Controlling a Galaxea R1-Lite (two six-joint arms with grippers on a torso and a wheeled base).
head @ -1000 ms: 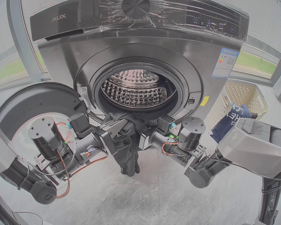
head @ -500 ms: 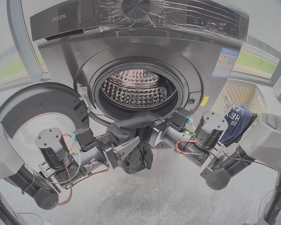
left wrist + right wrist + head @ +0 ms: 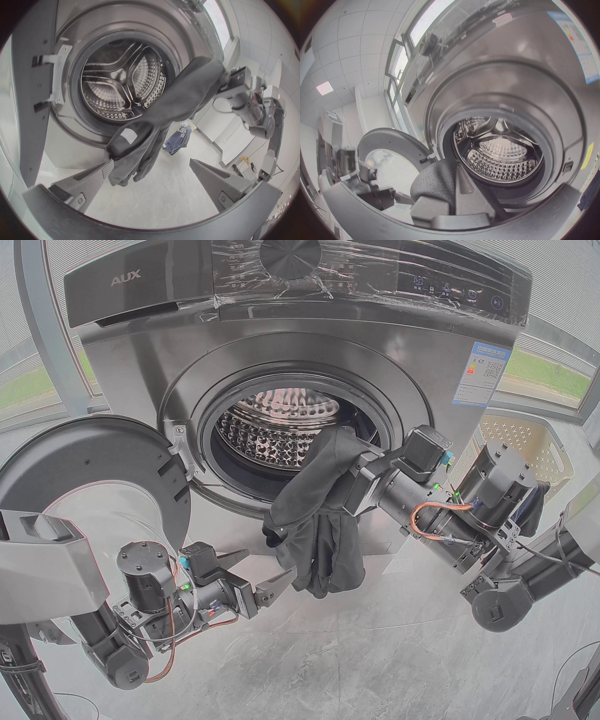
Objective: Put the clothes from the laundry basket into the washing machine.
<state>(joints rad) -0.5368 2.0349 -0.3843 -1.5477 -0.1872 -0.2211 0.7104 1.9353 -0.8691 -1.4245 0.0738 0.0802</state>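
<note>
Item in hand: dark garment [image 3: 319, 502]; draped over the right gripper [image 3: 353, 474] at the right side of the drum mouth; the upper fold lies across the opening, the bulk hangs outside in front of the machine's front panel
Right gripper: fingers pressed together on a fold of the dark garment, per the right wrist view
Left gripper [image 3: 270, 564]: fingers spread, holding nothing; low, near the hanging end of the cloth
Washing machine [image 3: 300, 346]: door [image 3: 87, 465] swung wide to the robot's left; drum [image 3: 281, 427] shows bare metal where visible
Laundry basket [image 3: 531, 440]: on the floor, right of the machine; a navy garment [image 3: 178, 140] hangs over it
Progress: judged partway; one piece is at the mouth but not inside; it needs to be pushed in and released; at least the navy piece remains to be fetched
Hidden: the right gripper's fingertips are under cloth in the head view; the drum's lower front is masked by the garment; the basket's interior is largely behind the right arm, so the count of remaining clothes is unknown; whether a left fingertip brushes the cloth cannot be told
</note>
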